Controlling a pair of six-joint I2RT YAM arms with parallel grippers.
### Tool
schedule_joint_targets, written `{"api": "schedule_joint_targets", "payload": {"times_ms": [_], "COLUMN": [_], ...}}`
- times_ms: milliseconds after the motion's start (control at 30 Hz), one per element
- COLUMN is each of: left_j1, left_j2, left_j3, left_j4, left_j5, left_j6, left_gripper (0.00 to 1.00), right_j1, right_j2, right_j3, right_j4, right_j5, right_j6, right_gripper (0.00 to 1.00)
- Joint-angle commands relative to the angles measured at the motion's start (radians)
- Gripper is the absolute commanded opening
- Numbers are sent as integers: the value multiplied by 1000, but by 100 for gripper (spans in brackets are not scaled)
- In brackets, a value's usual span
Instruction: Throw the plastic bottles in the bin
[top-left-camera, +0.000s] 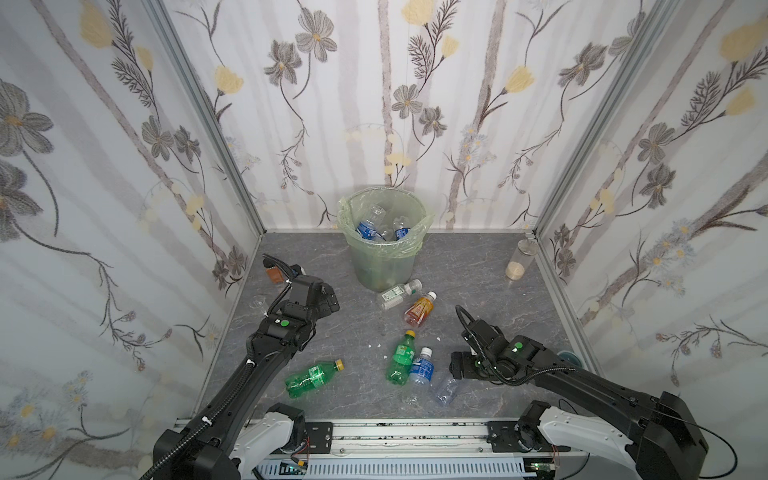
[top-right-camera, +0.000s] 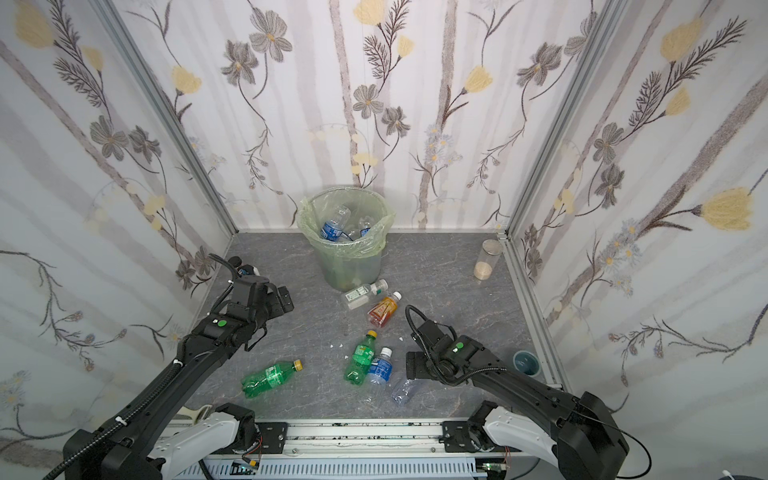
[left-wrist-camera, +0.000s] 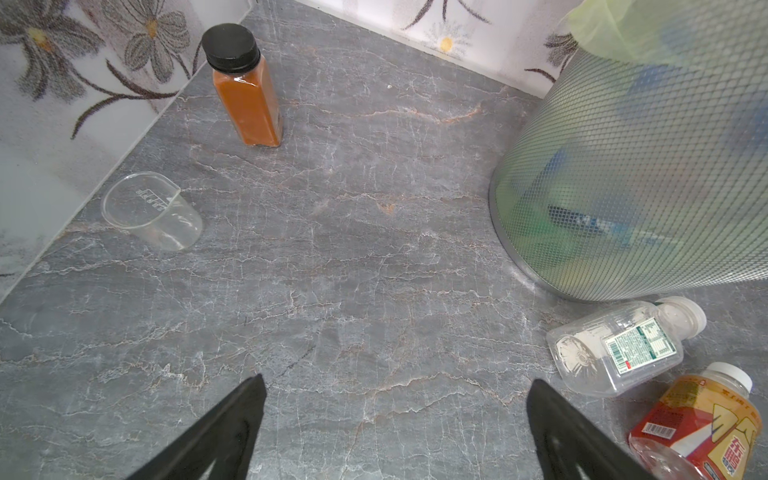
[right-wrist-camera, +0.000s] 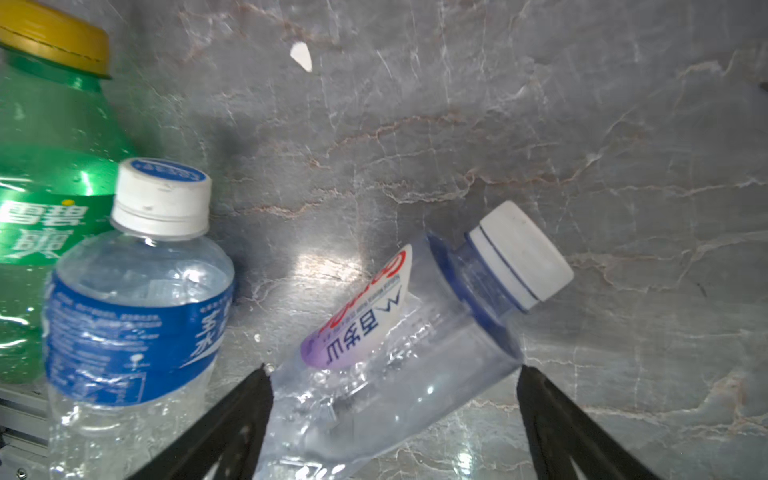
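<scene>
We see the clear plastic bottle with a purple-and-white label (right-wrist-camera: 449, 332) lying near the front of the grey marbled worktop (top-left-camera: 478, 270), well apart from the pale-green bag-lined bin (top-left-camera: 384, 266) by the floral-papered back wall (top-left-camera: 457, 104), the low right claw (right-wrist-camera: 392, 372) open astride it, the left claw (left-wrist-camera: 395, 378) hovering wide open and empty.

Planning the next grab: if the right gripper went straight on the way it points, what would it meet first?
Most likely the clear plastic bottle with the white cap and purple-and-white label, lying between the jaws of the open right gripper. Depth is unclear, but nothing else shows ahead of it.
</scene>
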Motion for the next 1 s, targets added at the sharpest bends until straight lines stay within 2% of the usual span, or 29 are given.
{"api": "schedule_joint_targets", "payload": {"times_ms": [0, 300, 567, 700, 967], "left_j1": [2, 2, 2, 3, 2], "left_j2": [-1, -17, -63, -87, -121], "left_j3": [-7, -10, -45, -61, -67], "left_j4": [40, 43, 43, 43, 41], "left_j5": [-8, 4, 43, 67, 90], "left_j6": [-20, -27, -43, -37, -21], "left_gripper": [100, 100, 100, 100, 100], "right_j1": [3, 3, 0, 0, -38], "right_j2": [19, 121, 216, 242, 206], "right_j3": [-16, -19, 21, 44, 150], "right_j4": [66, 215, 264, 276, 215], "right_j5": [-10, -73, -34, -10, 28], "right_j6": [21, -26, -100, -133, -227], "right_gripper": [92, 82, 73, 58, 51]}}
